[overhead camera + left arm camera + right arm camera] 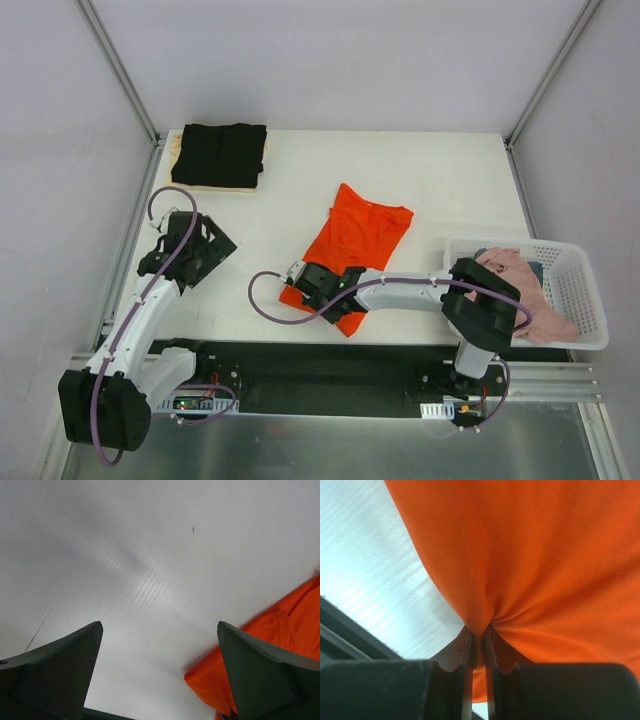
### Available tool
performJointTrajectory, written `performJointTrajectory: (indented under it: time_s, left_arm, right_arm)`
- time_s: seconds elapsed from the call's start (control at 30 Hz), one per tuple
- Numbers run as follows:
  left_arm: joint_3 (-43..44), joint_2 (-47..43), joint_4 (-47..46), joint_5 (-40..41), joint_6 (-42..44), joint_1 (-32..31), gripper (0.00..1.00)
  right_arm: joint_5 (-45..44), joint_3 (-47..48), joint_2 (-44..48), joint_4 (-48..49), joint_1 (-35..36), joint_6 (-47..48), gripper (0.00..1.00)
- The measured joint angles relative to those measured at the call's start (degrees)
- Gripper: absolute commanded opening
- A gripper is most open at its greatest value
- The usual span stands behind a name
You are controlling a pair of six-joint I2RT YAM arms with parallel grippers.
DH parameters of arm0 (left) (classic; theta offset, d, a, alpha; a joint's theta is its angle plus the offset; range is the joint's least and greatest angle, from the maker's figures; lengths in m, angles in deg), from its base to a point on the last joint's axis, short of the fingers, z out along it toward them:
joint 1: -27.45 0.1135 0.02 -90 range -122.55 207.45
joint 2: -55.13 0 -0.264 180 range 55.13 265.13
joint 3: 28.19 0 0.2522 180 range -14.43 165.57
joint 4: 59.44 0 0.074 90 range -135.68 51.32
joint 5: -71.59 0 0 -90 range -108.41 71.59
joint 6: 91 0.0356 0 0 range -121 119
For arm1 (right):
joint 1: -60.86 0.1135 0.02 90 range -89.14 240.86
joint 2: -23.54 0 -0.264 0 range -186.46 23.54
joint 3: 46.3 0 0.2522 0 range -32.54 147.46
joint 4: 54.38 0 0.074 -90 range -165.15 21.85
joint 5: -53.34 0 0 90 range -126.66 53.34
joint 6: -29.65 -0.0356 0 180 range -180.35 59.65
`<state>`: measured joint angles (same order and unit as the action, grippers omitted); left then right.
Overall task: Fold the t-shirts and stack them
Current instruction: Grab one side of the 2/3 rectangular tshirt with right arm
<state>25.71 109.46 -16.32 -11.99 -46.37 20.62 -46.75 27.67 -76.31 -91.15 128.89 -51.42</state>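
Observation:
A bright orange-red t-shirt (360, 235) lies partly folded in the middle of the table. My right gripper (303, 282) is shut on the cloth of its near left edge; the right wrist view shows the orange cloth (530, 555) pinched between the jaws. My left gripper (215, 247) is open and empty over bare table to the left of the shirt; the shirt's edge (265, 645) shows by its right finger. A folded black t-shirt (220, 153) lies on a cream one at the far left corner. Pink and dark blue shirts (520, 285) lie in the basket.
A white plastic lattice basket (580, 300) stands at the near right edge of the table. White walls with metal frame posts close in the table on the left, right and back. The right arm stretches across the near edge.

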Motion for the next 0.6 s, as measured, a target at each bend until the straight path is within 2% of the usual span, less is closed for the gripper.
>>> performJointTrajectory:
  time_s: [0.13, 0.4, 0.6]
  left_arm:
    - [0.00, 0.00, 0.07, 0.61, 0.02, 0.57, 0.99]
    - [0.00, -1.07, 0.09, 1.64, 0.50, 0.57, 0.99]
    - [0.00, -3.85, 0.09, 1.79, 1.07, 0.57, 0.99]
  right_arm:
    - [3.91, -0.02, 0.96, -0.44, 1.18, -2.12, 0.02]
    - [20.22, 1.86, 7.37, -2.49, 2.49, -6.84, 0.01]
    - [29.44, 4.48, 12.85, -5.05, -1.73, -9.57, 0.01]
